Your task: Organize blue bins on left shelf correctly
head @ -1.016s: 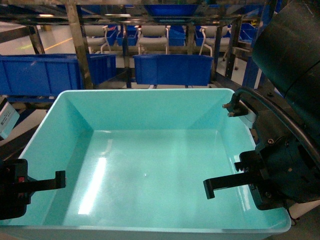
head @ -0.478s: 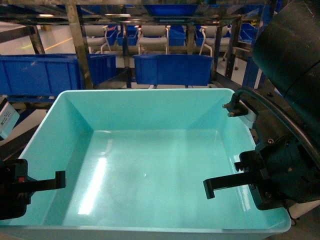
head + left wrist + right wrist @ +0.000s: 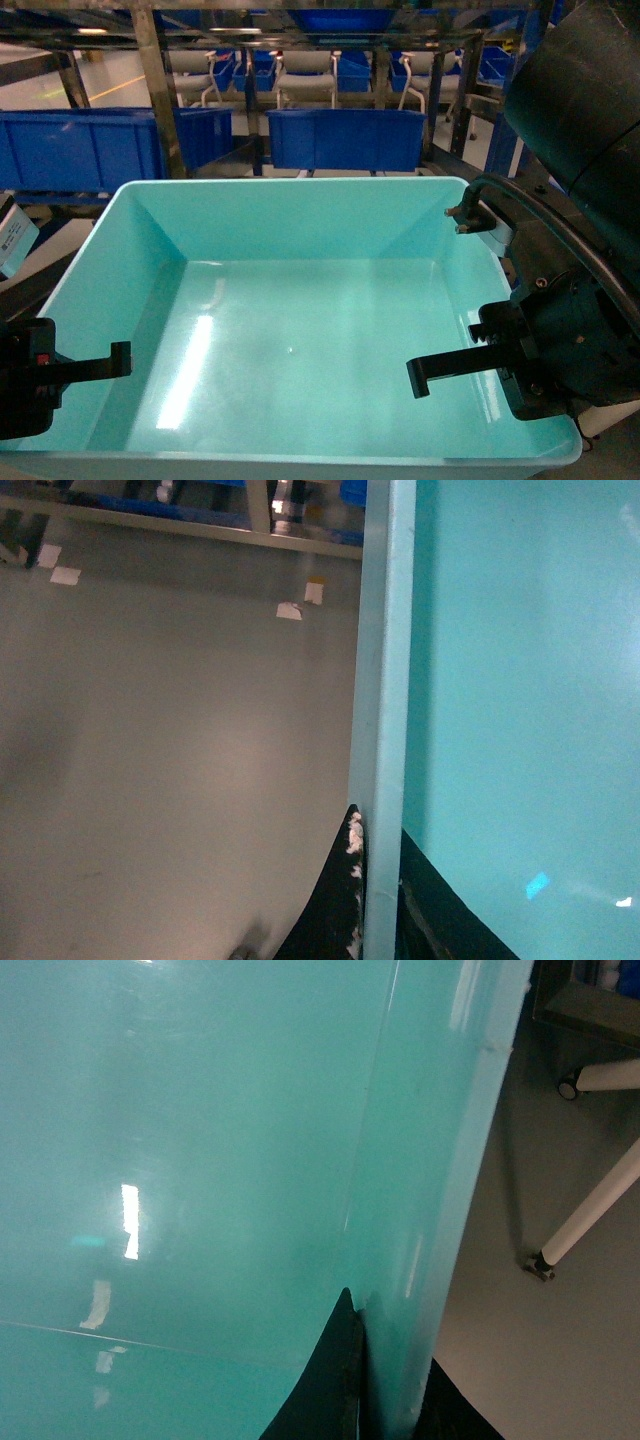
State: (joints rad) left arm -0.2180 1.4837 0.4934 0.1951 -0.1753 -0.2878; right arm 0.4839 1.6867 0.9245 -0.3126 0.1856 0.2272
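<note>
A large light turquoise blue bin (image 3: 300, 320) fills the head view, empty and held up in front of the shelf straight ahead, a steel rack with perforated uprights. My left gripper (image 3: 60, 375) is shut on the bin's left wall. In the left wrist view the rim (image 3: 385, 680) runs between the two black fingers (image 3: 335, 910) of that gripper (image 3: 380, 905). On the opposite side my right gripper (image 3: 500, 375) is shut on the right wall. The right wrist view shows that wall (image 3: 430, 1160) pinched by the right gripper (image 3: 390, 1390), one finger (image 3: 330, 1380) inside the bin.
Darker royal-blue bins (image 3: 345, 138) (image 3: 90, 148) sit on the rack straight ahead, just beyond the held bin's far rim. Grey chairs (image 3: 305, 75) stand behind the rack. Below lies grey floor with tape marks (image 3: 290, 610). White caster legs (image 3: 600, 1200) stand at the right.
</note>
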